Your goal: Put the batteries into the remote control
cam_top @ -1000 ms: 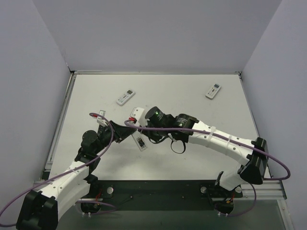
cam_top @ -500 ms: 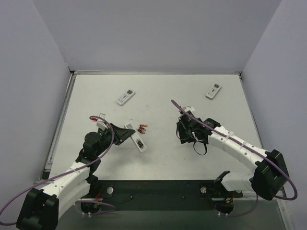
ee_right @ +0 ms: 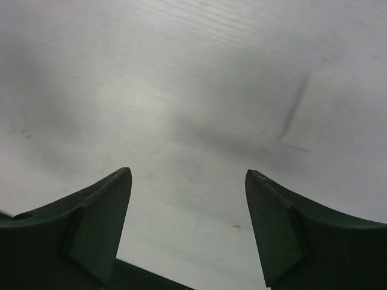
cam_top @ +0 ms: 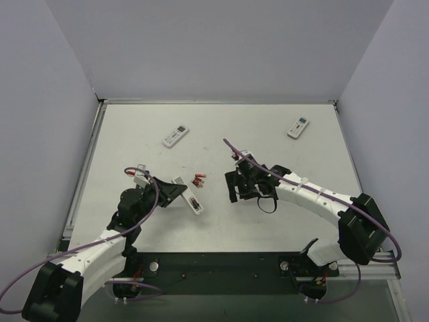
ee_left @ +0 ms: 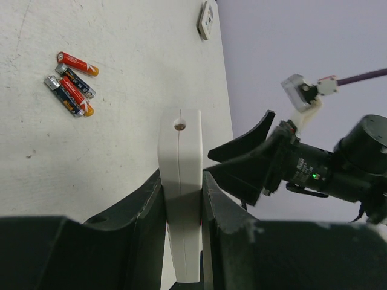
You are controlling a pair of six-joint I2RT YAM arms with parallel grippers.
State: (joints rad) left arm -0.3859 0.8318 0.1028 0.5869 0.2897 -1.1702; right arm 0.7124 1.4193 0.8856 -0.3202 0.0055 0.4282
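Observation:
My left gripper (cam_top: 178, 190) is shut on a white remote control (cam_top: 194, 201), which stands on its long edge between the fingers (ee_left: 225, 211) in the left wrist view (ee_left: 180, 136). Several small batteries (cam_top: 198, 180), red-and-black and dark grey, lie loose in a cluster on the table just beyond the remote (ee_left: 72, 81). To their right, my right gripper (cam_top: 230, 187) is open and low over bare tabletop, with nothing between its fingers (ee_right: 188, 176). It also shows in the left wrist view (ee_left: 254, 160).
Two more white remotes lie flat on the table, one at the back left (cam_top: 175, 136) and one at the back right (cam_top: 297, 127). Purple cables loop over both arms. Grey walls close in the table (cam_top: 281, 221) on three sides.
My right gripper has pulled away to the right from the held remote, leaving the batteries uncovered, then edged back left. Its jaws have opened wide. The left gripper has kept its grip but sunk a little.

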